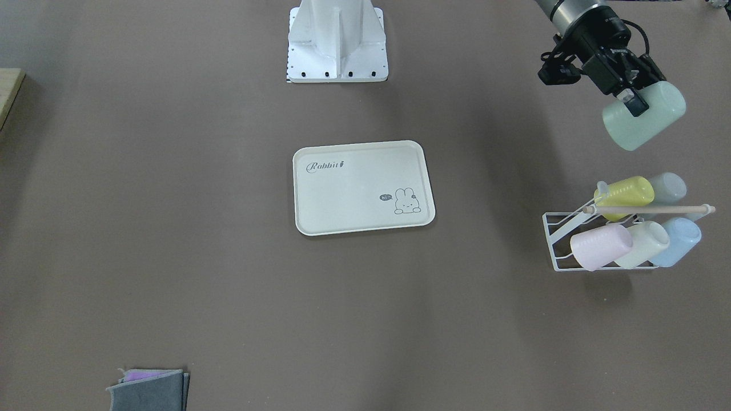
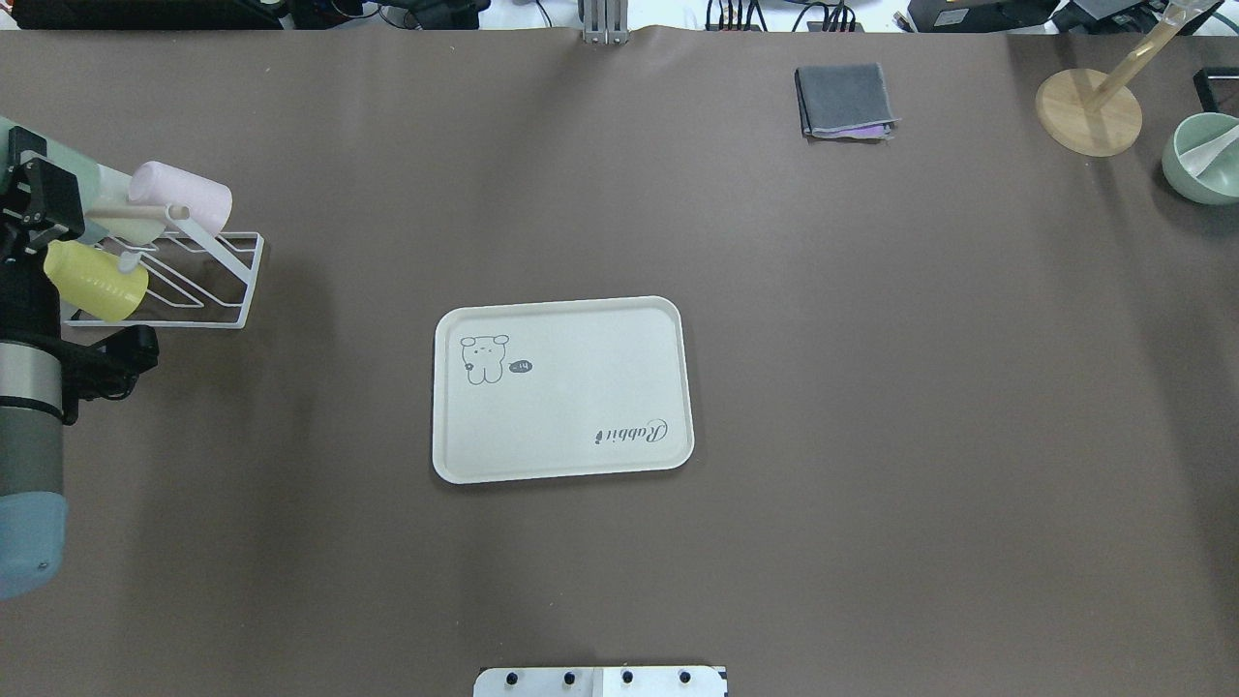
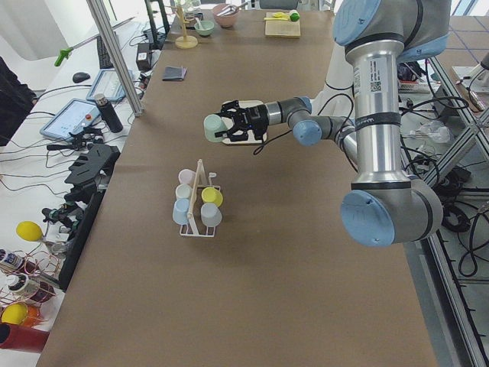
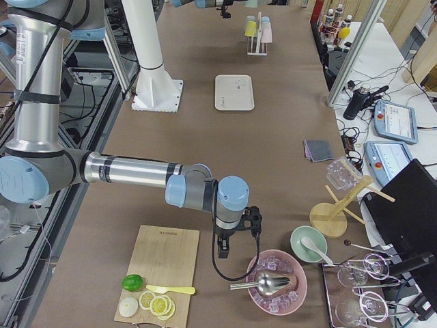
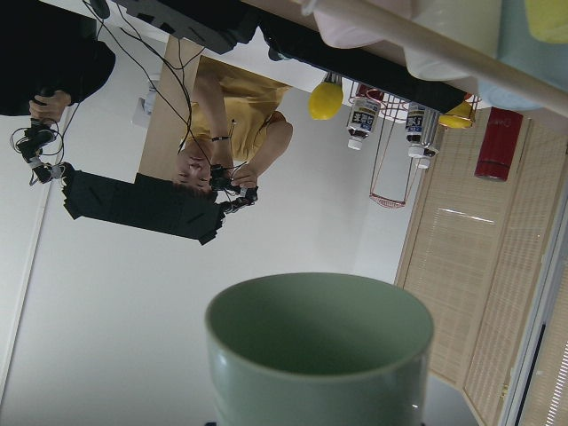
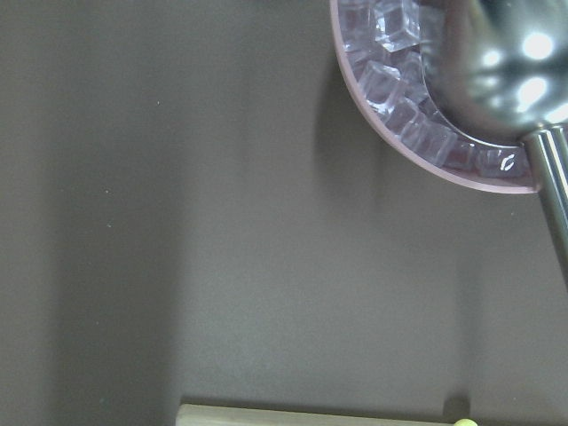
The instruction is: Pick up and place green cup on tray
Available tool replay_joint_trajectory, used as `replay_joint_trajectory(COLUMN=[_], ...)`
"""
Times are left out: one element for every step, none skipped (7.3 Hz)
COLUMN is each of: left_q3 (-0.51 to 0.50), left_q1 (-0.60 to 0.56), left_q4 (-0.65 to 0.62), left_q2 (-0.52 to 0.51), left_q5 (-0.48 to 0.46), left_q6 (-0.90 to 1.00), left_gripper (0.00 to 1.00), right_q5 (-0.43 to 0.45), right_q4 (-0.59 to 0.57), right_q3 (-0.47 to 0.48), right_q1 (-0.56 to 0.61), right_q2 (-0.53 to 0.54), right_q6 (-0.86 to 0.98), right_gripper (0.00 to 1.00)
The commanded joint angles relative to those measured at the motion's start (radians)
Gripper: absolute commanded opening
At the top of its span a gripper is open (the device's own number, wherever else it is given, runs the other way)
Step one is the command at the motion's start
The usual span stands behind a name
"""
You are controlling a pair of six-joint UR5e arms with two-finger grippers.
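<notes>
Left gripper (image 1: pixel 633 103): I read it as clamped on the matte, handleless mint green cup (image 1: pixel 644 117). One black finger (image 1: pixel 635 106) lies across the cup's outer wall.
Green cup, position: carried upside down, clear of the brown table (image 1: pixel 171 240), out at the robot's far left. My left wrist camera looks over the open rim and into the cup.
Tray: flat cream rectangular tray (image 1: pixel 354 197) with rounded corners, a raised rim, "Rabbit" script and a small bunny drawing. It lies at mid-table in front of the robot's base, well apart from the cup.
Rack: white wire rack (image 1: pixel 555 242) with a wooden rod (image 1: pixel 651 209) across its top. It stands on the table near the held cup and does not touch it.
Rack contents: yellow-green cup (image 1: pixel 623 196), pale grey-blue cup (image 1: pixel 668 186), pink cup (image 1: pixel 599 246), cream cup (image 1: pixel 642 244) and light blue cup (image 1: pixel 678 242), all tilted on the prongs.
Right gripper (image 4: pixel 222 254): it hangs just beside a pink bowl (image 4: pixel 300 295) holding ice cubes and a metal scoop (image 4: pixel 273 281). I cannot tell whether its fingers are apart or together (only the side camera shows it; its own wrist camera gives me bowl rim, ice and scoop).
Cloth: folded grey cloth (image 1: pixel 148 393) with a purple layer showing, on the operators' side of the table.
</notes>
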State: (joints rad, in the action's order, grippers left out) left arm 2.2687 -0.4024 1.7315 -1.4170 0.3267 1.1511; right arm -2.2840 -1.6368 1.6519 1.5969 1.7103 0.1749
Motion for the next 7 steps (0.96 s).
replay_joint_trajectory(left_q3=[-0.035, -0.047, -0.057, -0.061, -0.075, -0.147, -0.210], left_q1=[-0.007, -0.009, 0.002, 0.014, 0.036, 0.095, 0.100], left_q4=[0.130, 0.135, 0.135, 0.140, 0.175, 0.216, 0.229], left_q2=[-0.057, -0.053, -0.051, -0.054, -0.063, -0.192, -0.294], left_q5=[0.238, 0.332, 0.427, 0.489, 0.530, 0.547, 0.552], left_q6=[-0.250, -0.463, -0.699, -0.853, -0.899, -0.936, -0.958], left_gripper=[0.00, 0.00, 0.00, 0.00, 0.00, 0.00, 0.00], right_q5=[0.000, 0.000, 0.000, 0.000, 0.000, 0.001, 0.001], right_q4=[0.000, 0.000, 0.000, 0.000, 0.000, 0.000, 0.000], right_q3=[-0.007, -0.007, -0.014, -0.014, -0.014, -0.014, -0.014], right_q1=[-0.001, -0.002, 0.000, -0.002, 0.000, 0.000, 0.000], right_q2=[0.000, 0.000, 0.000, 0.000, 0.000, 0.002, 0.002], right_q6=[-0.002, -0.002, 0.000, 0.000, 0.002, 0.006, 0.008], right_gripper=[1.00, 1.00, 1.00, 1.00, 1.00, 1.00, 1.00])
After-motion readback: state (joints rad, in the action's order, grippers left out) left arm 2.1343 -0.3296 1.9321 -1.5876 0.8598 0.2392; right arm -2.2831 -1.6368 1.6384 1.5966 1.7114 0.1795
